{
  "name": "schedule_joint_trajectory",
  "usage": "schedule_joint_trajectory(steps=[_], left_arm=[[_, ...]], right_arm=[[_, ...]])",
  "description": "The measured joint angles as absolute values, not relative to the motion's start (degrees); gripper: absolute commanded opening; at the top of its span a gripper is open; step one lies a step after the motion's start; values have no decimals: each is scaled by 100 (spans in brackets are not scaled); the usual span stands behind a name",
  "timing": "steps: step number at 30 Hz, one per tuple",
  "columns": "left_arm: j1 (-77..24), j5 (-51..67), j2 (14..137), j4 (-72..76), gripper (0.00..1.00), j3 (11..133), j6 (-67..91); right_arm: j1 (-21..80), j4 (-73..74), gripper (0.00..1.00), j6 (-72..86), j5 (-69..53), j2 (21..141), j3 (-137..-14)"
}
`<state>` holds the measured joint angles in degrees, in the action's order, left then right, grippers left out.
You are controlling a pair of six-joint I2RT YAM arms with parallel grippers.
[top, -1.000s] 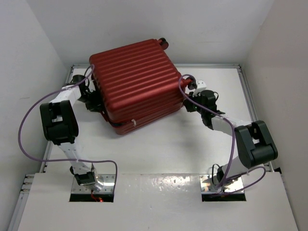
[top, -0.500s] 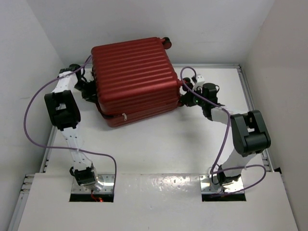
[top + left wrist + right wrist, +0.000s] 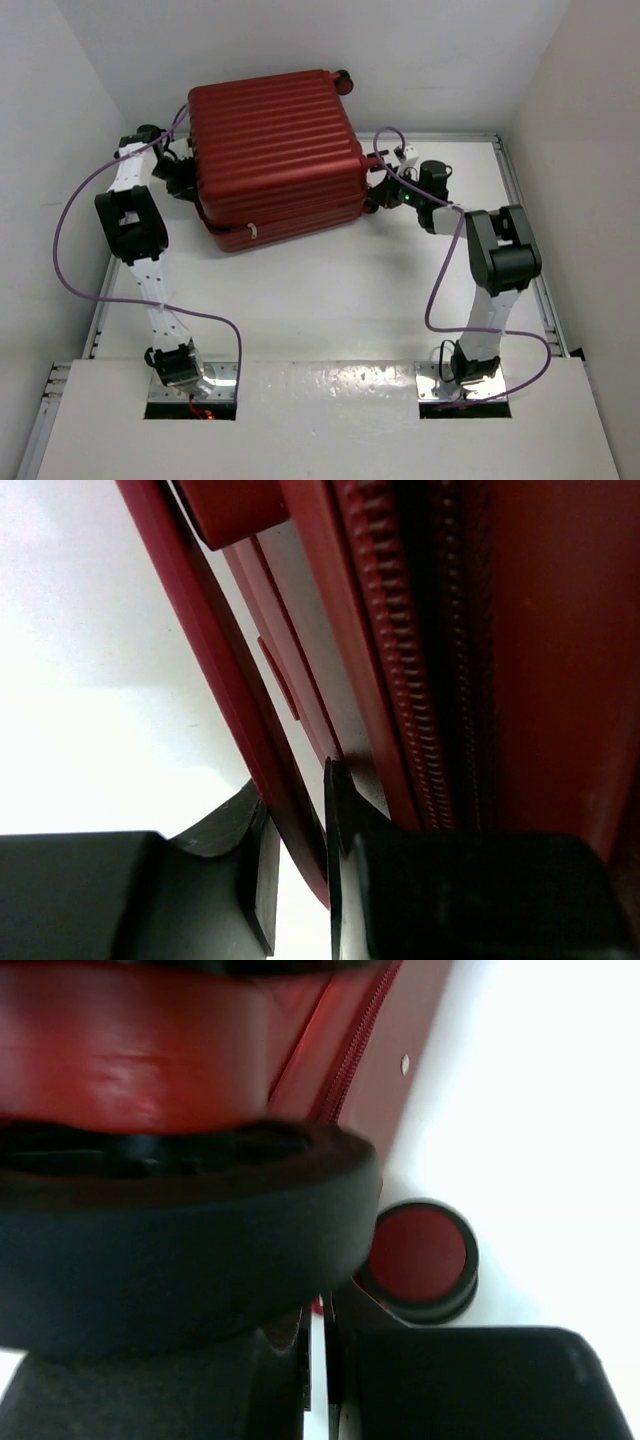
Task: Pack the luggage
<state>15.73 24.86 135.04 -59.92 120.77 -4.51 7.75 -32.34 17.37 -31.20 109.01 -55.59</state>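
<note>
The luggage (image 3: 275, 150), a dark red ribbed hard-shell suitcase, lies closed and flat at the back of the table, with a black wheel (image 3: 343, 78) at its far right corner. My left gripper (image 3: 185, 180) is at its left side. In the left wrist view my left gripper (image 3: 300, 880) is shut on a thin red strip (image 3: 250, 680) that stands off the luggage's side (image 3: 540, 630) beside the zipper. My right gripper (image 3: 378, 195) is at the right side by the wheels. In the right wrist view my right gripper (image 3: 316, 1360) has its jaws almost together under a black wheel (image 3: 180, 1260), beside a red-capped wheel (image 3: 418, 1255).
The white table (image 3: 330, 290) has raised metal rails at its left edge (image 3: 105, 290) and right edge (image 3: 520, 200). White walls stand close on the left, back and right. Purple cables loop from both arms over the table.
The luggage has turned clockwise and slid toward the back wall. Both arms have stretched farther back with it, the left gripper on its left side and the right gripper on its right.
</note>
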Motion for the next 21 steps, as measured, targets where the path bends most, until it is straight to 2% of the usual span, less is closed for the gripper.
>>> schedule_joint_trajectory(steps=[7, 17, 21], left_arm=[[1612, 2528, 13489, -5911, 0, 12044, -541], [1612, 2545, 13496, -5911, 0, 12060, -663], [1612, 2571, 13489, -5905, 0, 12060, -666]], right_arm=[[489, -3927, 0, 2073, -4064, 12149, -6674], [421, -4663, 0, 2827, -4318, 13797, -8700], [462, -4845, 0, 3030, -4259, 14626, -9863]])
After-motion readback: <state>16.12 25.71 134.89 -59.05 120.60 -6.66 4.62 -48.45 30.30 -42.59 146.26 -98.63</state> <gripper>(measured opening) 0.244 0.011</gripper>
